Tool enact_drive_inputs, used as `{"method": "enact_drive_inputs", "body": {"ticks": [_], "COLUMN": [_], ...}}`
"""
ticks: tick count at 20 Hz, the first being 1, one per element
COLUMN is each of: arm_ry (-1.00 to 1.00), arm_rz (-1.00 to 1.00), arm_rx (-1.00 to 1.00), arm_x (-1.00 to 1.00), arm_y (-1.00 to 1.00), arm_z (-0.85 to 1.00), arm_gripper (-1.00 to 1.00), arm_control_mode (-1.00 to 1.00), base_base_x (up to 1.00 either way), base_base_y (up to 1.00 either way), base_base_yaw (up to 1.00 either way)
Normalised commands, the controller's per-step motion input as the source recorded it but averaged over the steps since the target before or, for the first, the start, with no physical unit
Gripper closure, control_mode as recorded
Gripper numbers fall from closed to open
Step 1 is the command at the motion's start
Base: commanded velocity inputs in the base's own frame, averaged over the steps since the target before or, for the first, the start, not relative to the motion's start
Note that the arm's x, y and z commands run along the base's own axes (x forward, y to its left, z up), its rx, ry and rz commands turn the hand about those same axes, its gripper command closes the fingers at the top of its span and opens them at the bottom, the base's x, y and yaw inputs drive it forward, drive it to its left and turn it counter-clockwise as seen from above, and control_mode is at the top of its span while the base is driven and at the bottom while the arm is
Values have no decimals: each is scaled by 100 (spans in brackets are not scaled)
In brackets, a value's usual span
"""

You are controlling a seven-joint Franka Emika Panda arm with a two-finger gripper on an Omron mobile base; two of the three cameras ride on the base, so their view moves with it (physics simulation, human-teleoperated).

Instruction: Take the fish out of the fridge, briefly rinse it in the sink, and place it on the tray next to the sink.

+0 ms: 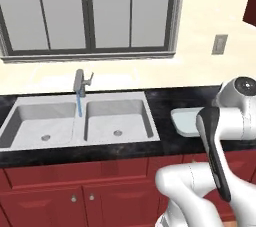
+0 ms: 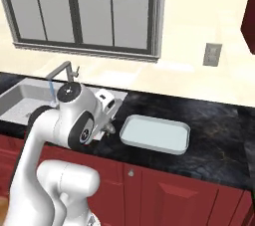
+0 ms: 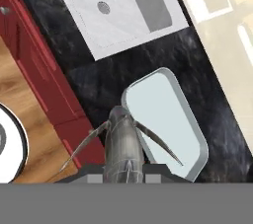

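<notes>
Glossy white rounded arm segments, with dark joint bands and round caps.

We note a matt light-grey metal sink, glossy black marbled stone counter, smooth pale tray, and a dull grey-silver fish.

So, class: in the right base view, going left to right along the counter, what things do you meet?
Sink → faucet → robot arm → tray → wall outlet, up on the wall behind.
</notes>
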Motion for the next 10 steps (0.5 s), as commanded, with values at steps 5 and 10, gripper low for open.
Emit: {"method": "enact_drive_inputs", "body": {"ticks": [5, 10], "arm_ry": [0, 3], "arm_rz": [0, 7], "arm_rx": [0, 1], "arm_x": [0, 20], "arm_y": [0, -20], "arm_z": [0, 0], "arm_gripper": [100, 100], "arm_control_mode": [100, -100], "base_base_x": [40, 20], "base_base_y": [-50, -30], "base_base_yaw": [0, 2]}}
